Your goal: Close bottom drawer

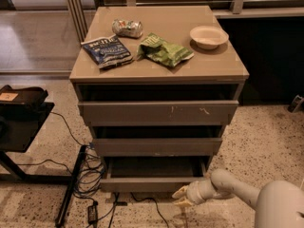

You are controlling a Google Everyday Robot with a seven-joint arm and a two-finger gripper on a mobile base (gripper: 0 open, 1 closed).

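Reaching in low from the right, the gripper (182, 197) shows its two pale fingertips (180, 192) a little apart with nothing between them. It sits at the right end of the bottom drawer (151, 185), touching or just short of its plain front panel; I cannot tell which. That drawer is not yet shut: it juts slightly past the middle drawer (156, 147), with a dark strip of its tray showing. Above is the top drawer (159, 113) with white scratches. On the worktop (228, 65), a white bowl (208, 36) sits near the back right corner, a green bag (164, 52) lies mid-top, and a blue bag (107, 51) lies toward the left edge. Pushing so far off-centre could skew the drawer and jam it. The fingers could also slip under the panel, and the cables (88, 175) at the left could snag.
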